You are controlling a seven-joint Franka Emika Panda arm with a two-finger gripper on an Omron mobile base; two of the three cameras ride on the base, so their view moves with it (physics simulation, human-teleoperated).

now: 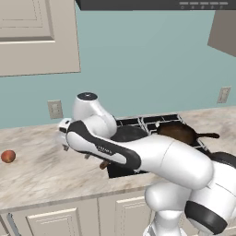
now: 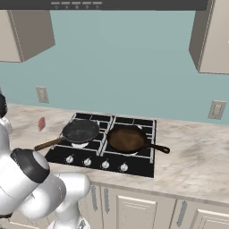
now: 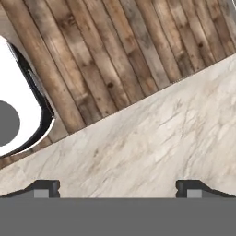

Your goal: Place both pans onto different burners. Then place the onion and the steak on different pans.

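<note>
Both pans sit on the cooktop, each on its own front burner. One is the black pan with a long brown wooden handle that points toward the left front corner; the other is the reddish-brown pan, just beside it on the right, with its dark handle pointing right. The onion lies on the marble bench, well apart from the cooktop, far to the left. The steak lies on the bench too, near the left edge of the cooktop. In the hand view the pincer looks down at the bench edge and the wooden floor; its two tips stand wide apart and hold nothing.
</note>
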